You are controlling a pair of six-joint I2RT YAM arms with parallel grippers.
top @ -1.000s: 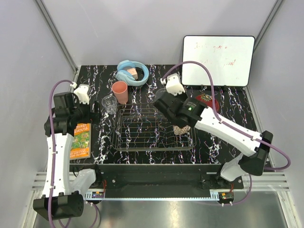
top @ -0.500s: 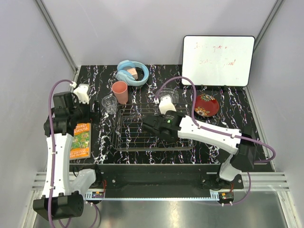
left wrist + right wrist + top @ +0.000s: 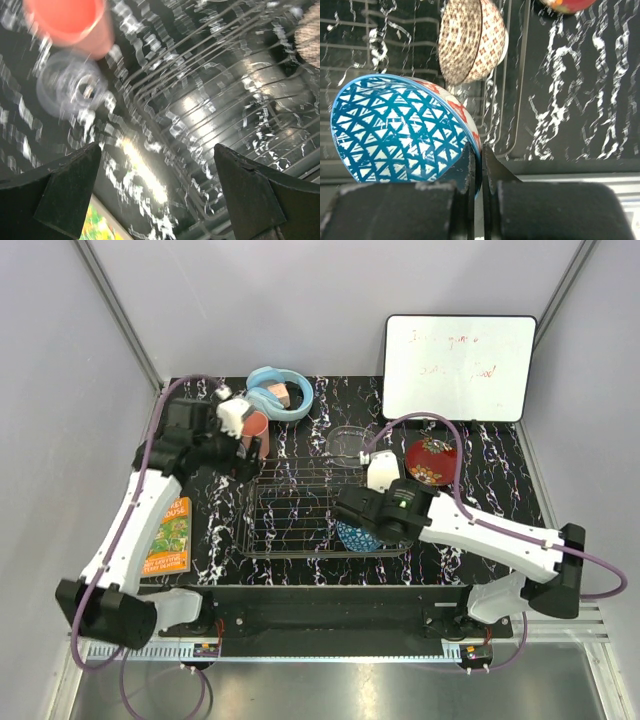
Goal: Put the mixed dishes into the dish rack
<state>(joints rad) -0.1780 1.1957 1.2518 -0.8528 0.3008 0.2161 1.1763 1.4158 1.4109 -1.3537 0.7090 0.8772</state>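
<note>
My right gripper [image 3: 481, 155] is shut on the rim of the blue patterned bowl [image 3: 395, 130] and holds it tilted over the front right of the dish rack [image 3: 300, 510]. The bowl also shows in the top view [image 3: 355, 538]. The small beige patterned bowl [image 3: 472, 40] stands on edge in the rack just behind it. My left gripper [image 3: 157, 190] is open and empty above the rack's left rim [image 3: 150, 125]. The salmon-pink cup [image 3: 70, 22] and the small glass tumbler [image 3: 72, 87] stand just beyond it. The clear glass bowl [image 3: 350, 443] lies at the rack's back edge and the red lacquer dish [image 3: 432, 460] to the right of its back right corner.
Light blue headphones [image 3: 278, 392] lie at the back. A whiteboard [image 3: 460, 353] leans at the back right. An orange book [image 3: 170, 535] lies left of the rack, and its corner shows in the left wrist view [image 3: 102, 227].
My left arm has swung from the left side toward the back, over the cup and tumbler. My right arm has moved to the rack's front right with the blue bowl in its jaws.
</note>
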